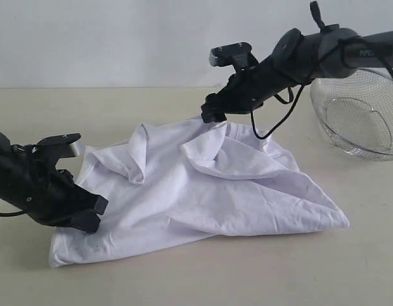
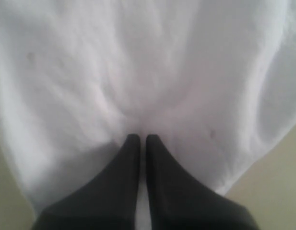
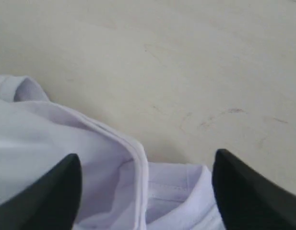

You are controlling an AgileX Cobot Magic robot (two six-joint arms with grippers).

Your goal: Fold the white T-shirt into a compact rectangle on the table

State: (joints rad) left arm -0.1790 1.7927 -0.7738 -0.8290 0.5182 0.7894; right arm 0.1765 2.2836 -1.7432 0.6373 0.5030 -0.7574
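T-shirt (image 1: 209,191) crumpled at centre of table (image 1: 183,280). Left gripper (image 2: 139,139) closed tight, apparently pinching cloth at near-left edge. Right gripper (image 3: 148,158) spread wide over far edge, holding nothing.

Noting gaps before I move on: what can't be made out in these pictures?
- Left wrist view: it is blurred, so whether the shut left fingers pinch the T-shirt is unclear.
- Exterior view: the basket is cut off by the right edge, and its top is hidden behind the right arm.
- All views: the shirt's sleeves and any print are lost in folds.
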